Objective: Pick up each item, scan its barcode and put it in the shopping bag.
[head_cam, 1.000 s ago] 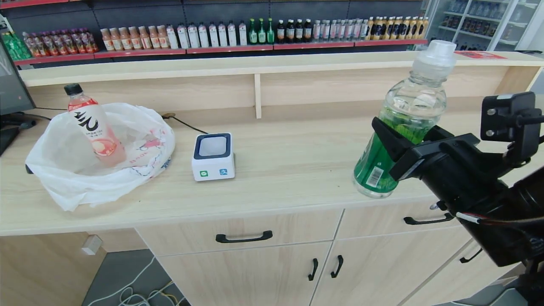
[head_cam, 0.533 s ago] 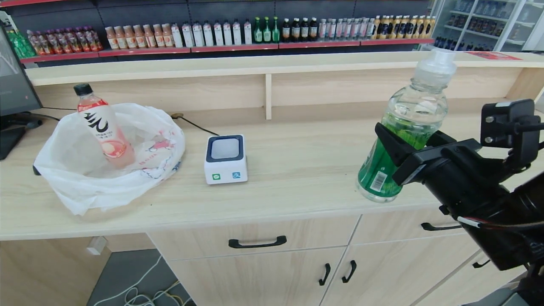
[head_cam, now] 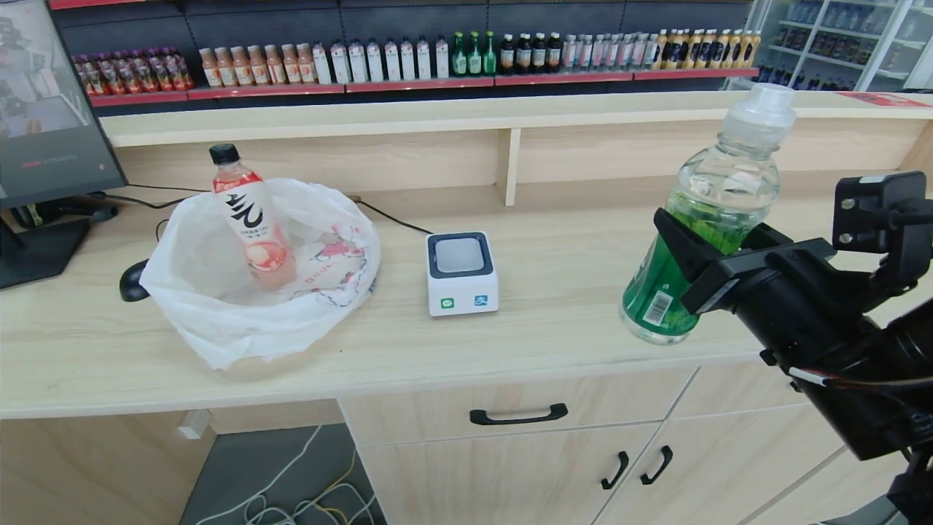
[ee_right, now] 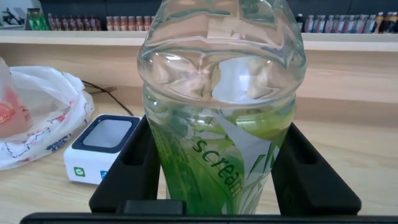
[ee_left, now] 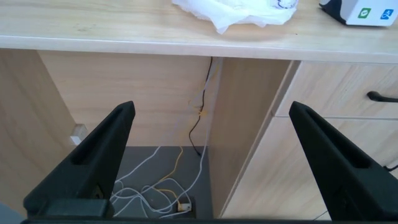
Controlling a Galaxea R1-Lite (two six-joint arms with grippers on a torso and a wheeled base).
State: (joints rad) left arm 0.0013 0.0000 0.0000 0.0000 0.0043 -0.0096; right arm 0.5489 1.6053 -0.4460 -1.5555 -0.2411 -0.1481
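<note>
My right gripper (head_cam: pixel 703 255) is shut on a clear bottle with a green label (head_cam: pixel 696 233), held tilted above the counter's right part, its barcode facing the front. In the right wrist view the green-label bottle (ee_right: pixel 221 124) stands between the fingers (ee_right: pixel 127 171). A white scanner (head_cam: pixel 461 273) with a dark-framed top sits mid-counter, also in the right wrist view as the scanner (ee_right: pixel 102 146). Left of it the white shopping bag (head_cam: pixel 219 292) lies open with a pink drink bottle (head_cam: pixel 251 219) upright inside. My left gripper (ee_left: pixel 211 155) is open, in front of the cabinet, slightly above the counter edge.
A monitor (head_cam: pixel 44 124) and a black mouse (head_cam: pixel 133 281) sit at the counter's left end. A raised ledge (head_cam: pixel 510 109) runs along the back, with drink shelves behind. A cable (head_cam: pixel 393 219) leads to the scanner. Drawers and doors (head_cam: pixel 517 415) lie under the counter (head_cam: pixel 554 313).
The head view has shifted, so bag, scanner and monitor appear further right. The right gripper still holds the green-label bottle, about as before.
</note>
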